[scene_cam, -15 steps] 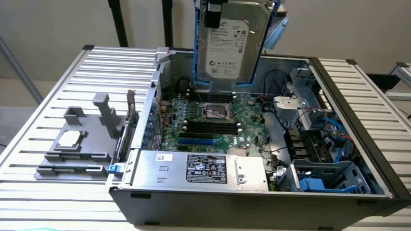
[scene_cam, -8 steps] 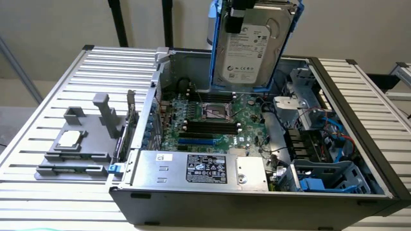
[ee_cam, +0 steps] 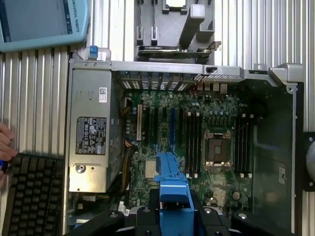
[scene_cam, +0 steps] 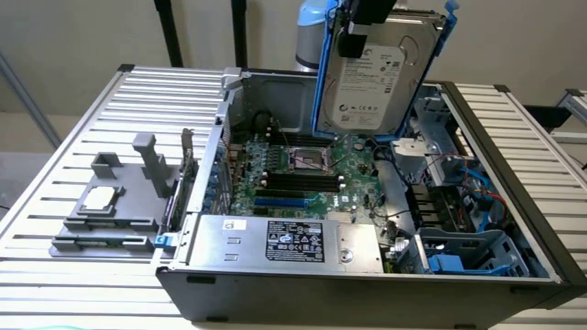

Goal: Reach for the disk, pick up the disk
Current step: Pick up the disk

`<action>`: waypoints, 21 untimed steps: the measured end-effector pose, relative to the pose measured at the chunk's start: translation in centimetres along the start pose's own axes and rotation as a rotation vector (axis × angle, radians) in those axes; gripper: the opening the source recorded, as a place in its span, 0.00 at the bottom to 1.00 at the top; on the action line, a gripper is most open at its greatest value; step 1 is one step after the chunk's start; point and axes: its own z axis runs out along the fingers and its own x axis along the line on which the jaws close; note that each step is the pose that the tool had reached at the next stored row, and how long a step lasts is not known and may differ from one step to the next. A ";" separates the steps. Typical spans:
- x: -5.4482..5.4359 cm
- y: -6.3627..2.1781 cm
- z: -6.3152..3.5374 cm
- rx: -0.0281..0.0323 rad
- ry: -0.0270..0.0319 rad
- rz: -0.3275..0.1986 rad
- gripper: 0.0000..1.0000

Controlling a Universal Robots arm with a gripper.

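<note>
Disk: the hard drive with its white label and blue bracket hangs in the air, high over the open computer case. It stands on its edge, above the back part of the green motherboard.
Gripper: the gripper holds the hard drive from the top. Its jaws are squeezed onto the blue bracket. In the wrist view the black fingers sit on both sides of the blue piece.
Task so far: the disk is picked up and is out of the case.
What could go wrong: I think the drive could slip, because it is held just by its plastic edge. It would then fall on the motherboard and the open processor socket and could break them.
Another worry: I think the hanging drive could bump the case wall if the arm swings sideways.
Exterior view shows: the whole drive with its label, the grey power supply box at the front, and a grey holder stand on the table to the exterior view's left.
Wrist view shows: a teach pendant screen, a black keyboard, and a person's hand just beside the keyboard.
</note>
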 end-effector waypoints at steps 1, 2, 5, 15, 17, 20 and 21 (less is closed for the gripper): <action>0.3 -0.19 0.00 0.0000 0.0001 0.000 0.33; 0.5 -0.37 0.00 0.0000 0.0001 0.000 0.33; 1.3 -0.97 0.01 0.0000 -0.0001 0.000 0.33; 3.4 -4.45 -0.11 0.0000 -0.0006 0.000 0.33; 3.7 -5.28 -0.14 0.0000 -0.0010 0.000 0.33; 4.2 -6.55 -0.19 0.0000 -0.0014 0.000 0.33; 4.4 -6.98 -0.21 0.0000 -0.0015 0.000 0.33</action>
